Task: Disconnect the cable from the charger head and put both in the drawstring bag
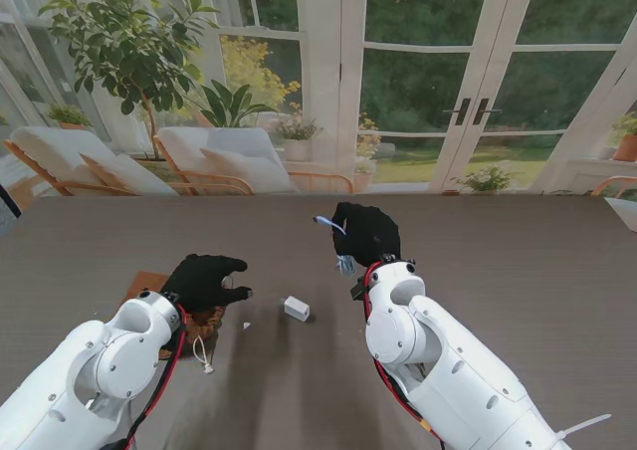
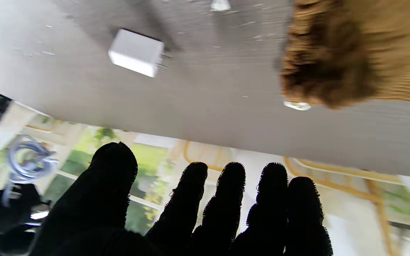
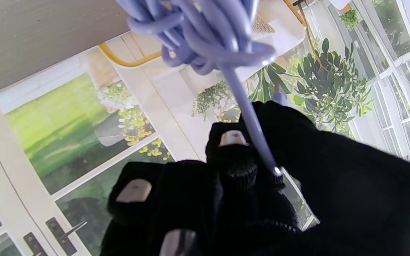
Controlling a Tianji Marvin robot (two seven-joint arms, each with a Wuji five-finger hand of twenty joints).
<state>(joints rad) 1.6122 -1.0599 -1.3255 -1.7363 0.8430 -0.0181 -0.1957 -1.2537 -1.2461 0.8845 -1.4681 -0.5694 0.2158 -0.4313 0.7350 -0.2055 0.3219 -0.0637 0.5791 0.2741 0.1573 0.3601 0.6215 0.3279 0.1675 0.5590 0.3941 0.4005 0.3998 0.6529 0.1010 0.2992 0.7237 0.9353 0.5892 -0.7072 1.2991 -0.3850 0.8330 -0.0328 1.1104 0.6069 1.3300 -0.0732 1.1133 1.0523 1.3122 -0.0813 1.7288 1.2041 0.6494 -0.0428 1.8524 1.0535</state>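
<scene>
right hand (image 1: 366, 233) fingers grasping cable (image 3: 205, 32), coil mostly hidden; left hand (image 1: 204, 279) released, covering bag (image 1: 204, 323).

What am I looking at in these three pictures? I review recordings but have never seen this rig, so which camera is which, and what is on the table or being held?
This is a robot with two white arms, each ending in a five-finger hand in a black glove. The wide picture comes from a camera on the robot's stand, looking down at the grey table. The other two come from cameras on the wrists, looking along the fingers, and appear upside down.

The right hand is closed on a bundled light-blue cable, lifted off the table. The left hand holds nothing, its fingers spread; it hovers over the brown drawstring bag. The white charger head lies alone on the table between the arms, already unplugged.
</scene>
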